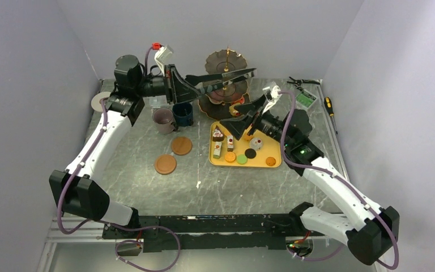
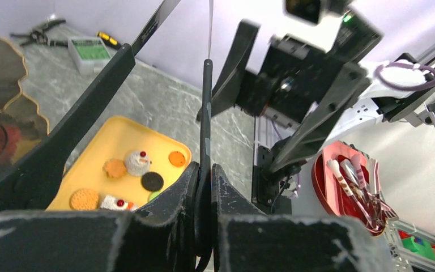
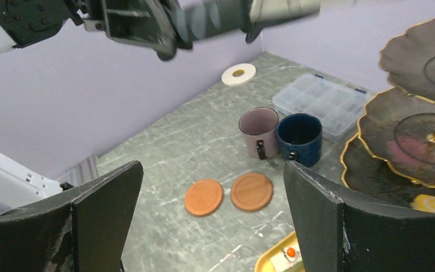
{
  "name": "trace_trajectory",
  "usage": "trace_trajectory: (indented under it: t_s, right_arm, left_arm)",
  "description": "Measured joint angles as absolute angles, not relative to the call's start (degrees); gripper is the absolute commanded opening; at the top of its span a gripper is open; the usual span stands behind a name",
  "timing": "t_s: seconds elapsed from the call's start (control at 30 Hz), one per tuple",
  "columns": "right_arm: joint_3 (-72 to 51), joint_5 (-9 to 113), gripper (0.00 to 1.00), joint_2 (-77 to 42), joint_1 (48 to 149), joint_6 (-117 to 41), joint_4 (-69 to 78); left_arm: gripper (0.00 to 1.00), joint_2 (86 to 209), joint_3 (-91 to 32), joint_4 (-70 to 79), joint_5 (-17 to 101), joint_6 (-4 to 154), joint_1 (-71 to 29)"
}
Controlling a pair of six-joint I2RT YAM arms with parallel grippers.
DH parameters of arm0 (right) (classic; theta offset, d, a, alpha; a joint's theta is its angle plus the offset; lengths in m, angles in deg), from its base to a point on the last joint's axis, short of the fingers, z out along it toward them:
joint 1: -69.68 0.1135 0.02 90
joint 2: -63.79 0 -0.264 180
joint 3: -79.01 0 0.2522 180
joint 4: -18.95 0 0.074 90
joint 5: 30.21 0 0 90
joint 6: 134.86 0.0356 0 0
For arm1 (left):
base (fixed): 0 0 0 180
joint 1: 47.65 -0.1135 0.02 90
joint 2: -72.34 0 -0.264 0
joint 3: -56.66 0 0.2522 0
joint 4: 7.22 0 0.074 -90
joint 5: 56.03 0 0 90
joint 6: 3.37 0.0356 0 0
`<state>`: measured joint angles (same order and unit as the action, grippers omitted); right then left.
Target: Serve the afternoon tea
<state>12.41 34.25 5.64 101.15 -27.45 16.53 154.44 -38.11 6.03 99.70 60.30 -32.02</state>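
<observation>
Right fingers spread wide, nothing between them. Right gripper hangs over the back edge of the yellow tray, just in front of the stand.

Left gripper is nearly closed, pinching the thin edge of a long black tool. A second, wider blade splays off to one side. It looks like tongs, can't confirm. From overhead the blades cross the stand between its top and middle tiers.

Stand sits at back centre of the table. A yellow piece lies at the bottom tier's near edge; the pink patch above it is too blurred to name.

Tray holds cake slices, an orange macaron, a green macaron and a dark cookie.

Mauve mug and navy mug stand touching, left of the stand, in front of the clear box.

Two coasters lie bare on the table near the mugs, just beside each other.
</observation>
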Motion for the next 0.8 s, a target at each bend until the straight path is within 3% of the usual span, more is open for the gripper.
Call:
trace_trajectory:
  t_s: [0.2, 0.57, 0.8]
  right_arm:
    - [21.08, 35.96, 1.0, 2.64, 101.06, -19.43, 36.59]
    - [16.1, 34.87, 1.0, -12.33, 100.58, -11.5, 67.34]
    - [15.36, 33.47, 1.0, -17.09, 99.81, -6.43, 79.19]
  left_arm:
    - [0.03, 154.05, -39.97, 2.11, 100.23, 58.31, -31.95]
    - [0.03, 153.17, -39.97, 1.22, 102.35, 58.55, -31.21]
    - [0.03, 150.86, -39.95, 0.32, 104.14, 59.89, -30.38]
